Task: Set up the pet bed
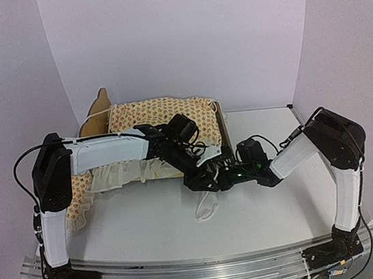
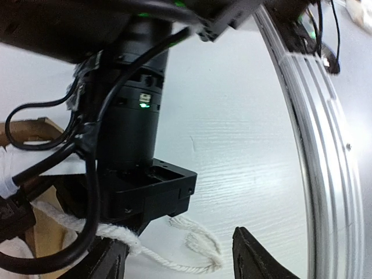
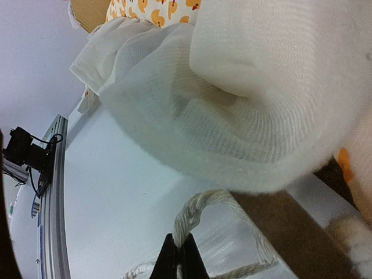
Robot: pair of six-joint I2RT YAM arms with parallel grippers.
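**Bed is dressed, but a rope is loose**

The pet bed [image 1: 97, 117] sits near the back left corner of the table [image 1: 151, 233]. Its wooden headboard points to the left edge. The bedding [image 1: 162, 112], cream with orange prints, lies on top of the frame. A frill [image 1: 126, 173] hangs down the near side. Some printed cloth droops by the left edge of the table, so the bed looks a bit messy. I cannot tell if a pillow is in place.

A white rope [image 1: 208, 209] lies on the table just in front of the bed. I think most of the job is done. The cloth needs to be made neat, and the rope needs to be sorted out.

The left arm [image 1: 112, 152] reaches across the front of the bed to the middle of the table. The right arm [image 1: 298, 152] stretches in low from the right to meet it. The right gripper [image 3: 180, 258] is pinched tight on a loop of the white rope. The left gripper [image 2: 180, 264] hangs over the frayed rope end with its fingers [image 2: 256, 261] spread apart, holding nothing.
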